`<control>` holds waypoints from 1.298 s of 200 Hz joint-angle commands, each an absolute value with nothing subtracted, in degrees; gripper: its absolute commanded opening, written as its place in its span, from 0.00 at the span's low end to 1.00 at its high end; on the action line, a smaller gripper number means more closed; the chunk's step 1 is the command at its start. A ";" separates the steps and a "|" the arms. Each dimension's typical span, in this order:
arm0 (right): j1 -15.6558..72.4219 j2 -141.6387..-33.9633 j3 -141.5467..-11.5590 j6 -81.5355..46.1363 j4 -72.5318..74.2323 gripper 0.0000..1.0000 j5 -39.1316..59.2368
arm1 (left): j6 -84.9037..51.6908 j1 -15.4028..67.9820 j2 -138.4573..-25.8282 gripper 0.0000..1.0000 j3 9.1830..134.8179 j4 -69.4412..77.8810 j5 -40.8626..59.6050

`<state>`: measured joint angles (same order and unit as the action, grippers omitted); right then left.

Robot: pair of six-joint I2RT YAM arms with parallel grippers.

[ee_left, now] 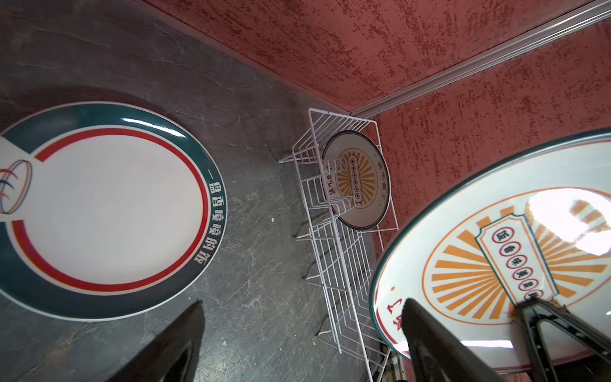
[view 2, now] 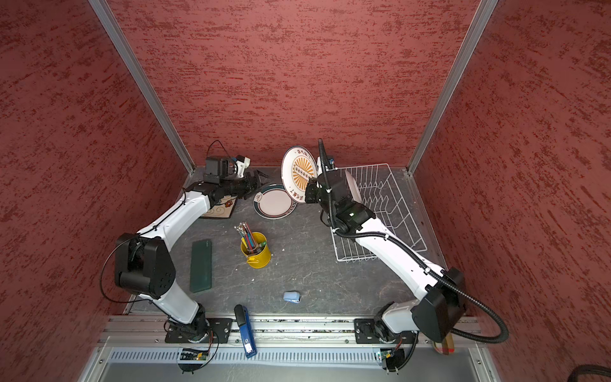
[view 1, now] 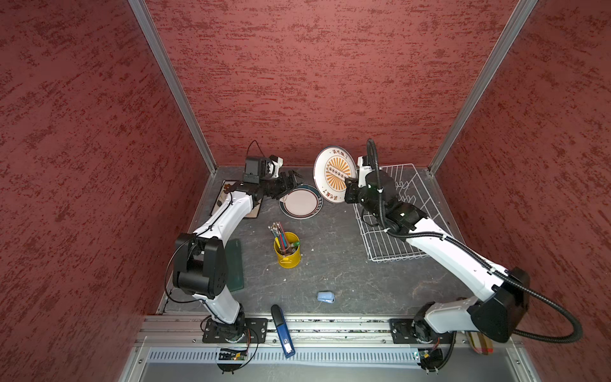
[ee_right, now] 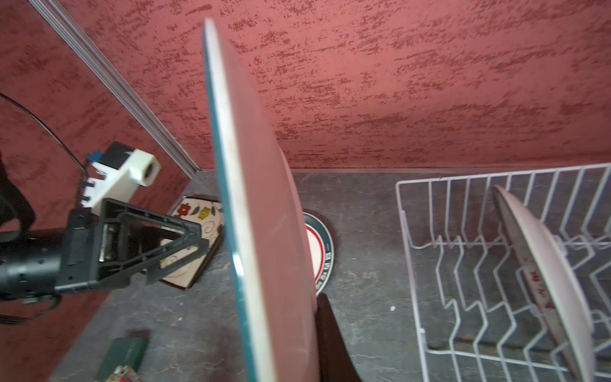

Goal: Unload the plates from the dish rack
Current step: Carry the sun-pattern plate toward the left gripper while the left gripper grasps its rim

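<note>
My right gripper (view 1: 348, 185) is shut on the right rim of a round sunburst plate (view 1: 334, 173), held upright in the air left of the white wire dish rack (view 1: 413, 211). The right wrist view shows this plate (ee_right: 261, 215) edge-on. A second sunburst plate (ee_left: 355, 182) stands in the rack's far end. My left gripper (view 1: 292, 177) hangs open and empty above the far edge of a green-rimmed round plate (view 1: 301, 202) lying flat on the table. A square flowered plate (view 2: 221, 208) lies flat under the left arm.
A yellow pencil cup (view 1: 287, 249) stands mid-table. A dark green case (view 2: 201, 264) lies beside the left arm. Near the front edge lie a small light-blue object (view 1: 325, 296) and a blue stapler (view 1: 282, 334). Red walls close in on three sides.
</note>
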<state>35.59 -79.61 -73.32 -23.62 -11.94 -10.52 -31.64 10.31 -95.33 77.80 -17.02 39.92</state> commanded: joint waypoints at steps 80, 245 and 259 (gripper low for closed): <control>27.30 -78.73 -67.19 -42.62 2.69 0.00 8.81 | -34.91 9.98 -93.43 0.92 75.41 -9.85 44.38; 25.86 -86.82 -65.93 -51.44 13.04 0.00 26.63 | -40.52 9.43 -93.70 0.69 73.61 -2.99 48.91; 25.75 -87.33 -65.83 -52.07 13.75 0.00 27.86 | -40.86 9.40 -93.78 0.66 73.56 -2.84 48.94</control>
<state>26.17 -87.24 -65.91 -50.06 6.46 24.08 -40.64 9.80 -95.24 74.19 -4.80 47.97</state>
